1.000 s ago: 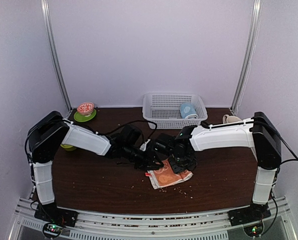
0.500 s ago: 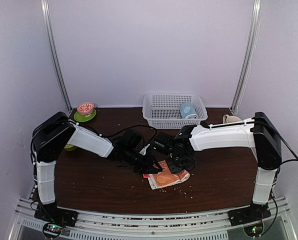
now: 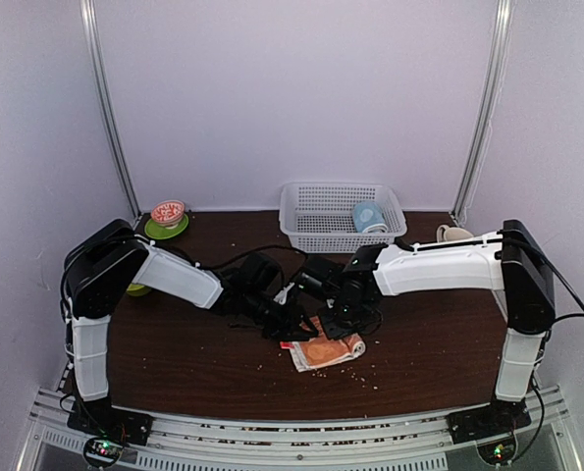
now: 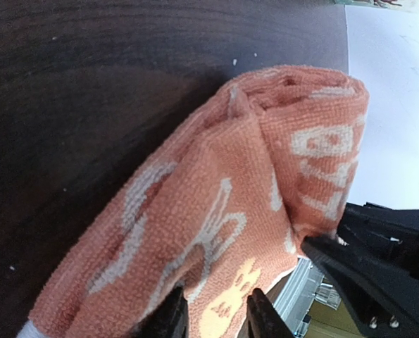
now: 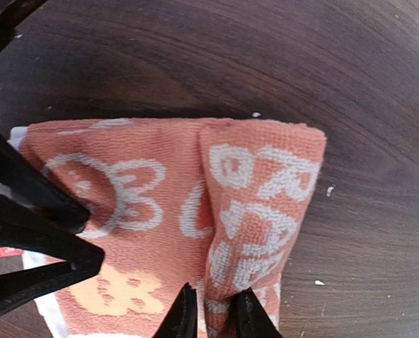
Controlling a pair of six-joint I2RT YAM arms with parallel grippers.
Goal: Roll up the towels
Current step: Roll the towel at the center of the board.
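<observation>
Table (image 3: 174, 363), dark wood, bearing all that follows. Arms, two, white-shelled, left arm (image 3: 174, 277) and right arm (image 3: 439, 267), both reaching inward to meet at mid-table. Basket (image 3: 316, 211), white plastic mesh, at the far edge, with a rolled light blue towel within. Orange-red towel (image 3: 328, 350), white swirl pattern, at mid-table beneath both grippers; its right end is turned over into a thick fold, the rest lying flatter. Compared with a second ago it covers less of the table, its right edge drawn in toward the left, so the roll looks begun but far from finished. Left gripper (image 4: 216, 313), at the towel's left side, fingers apart, not pinching the cloth. Right gripper (image 5: 210, 310), fingers close on either side of the rolled fold; it has been easing apart, and whether it still bites cannot be told. Second towel, the light blue one, rolled in the basket. Green saucer (image 3: 152, 232) with a red-and-white bowl (image 3: 168, 211), far left. Beige cup (image 3: 451, 234), far right. Crumbs (image 3: 365, 371), scattered.
</observation>
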